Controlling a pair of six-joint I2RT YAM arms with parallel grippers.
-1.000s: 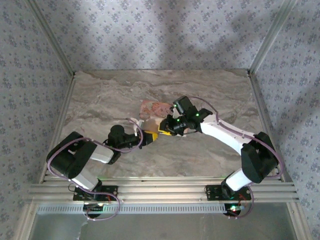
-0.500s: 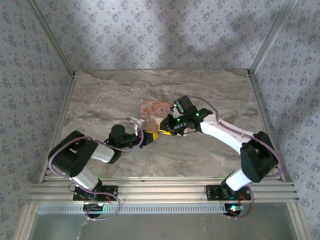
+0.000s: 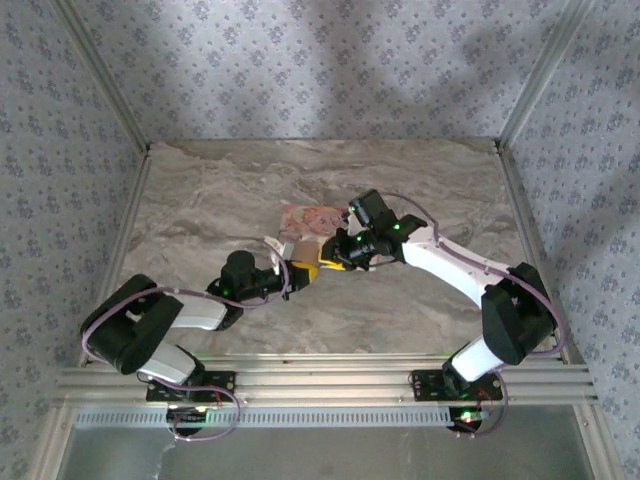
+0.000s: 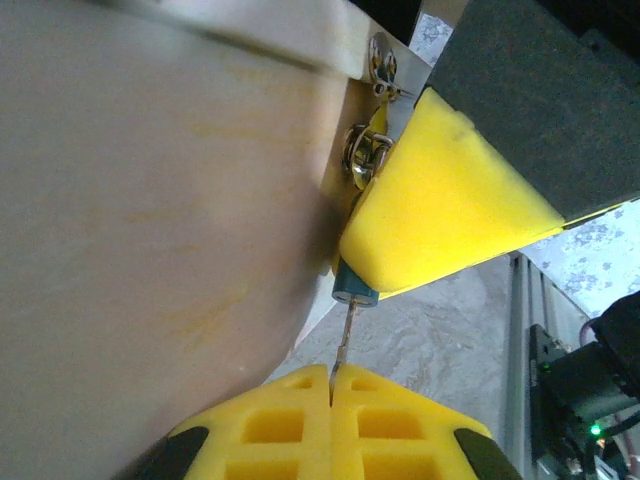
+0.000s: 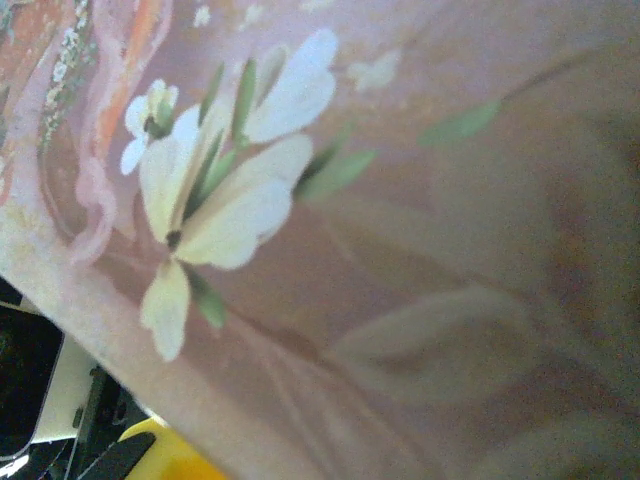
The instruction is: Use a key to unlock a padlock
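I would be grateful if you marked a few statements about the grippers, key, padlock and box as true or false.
1. The left gripper is shut on a thin metal key. True.
2. The key's tip meets the small teal padlock. True.
3. The box is plain blue. False: it is pink with a painted flower.
4. The right gripper rests at the table's far left corner. False: it is near the middle, beside the box.
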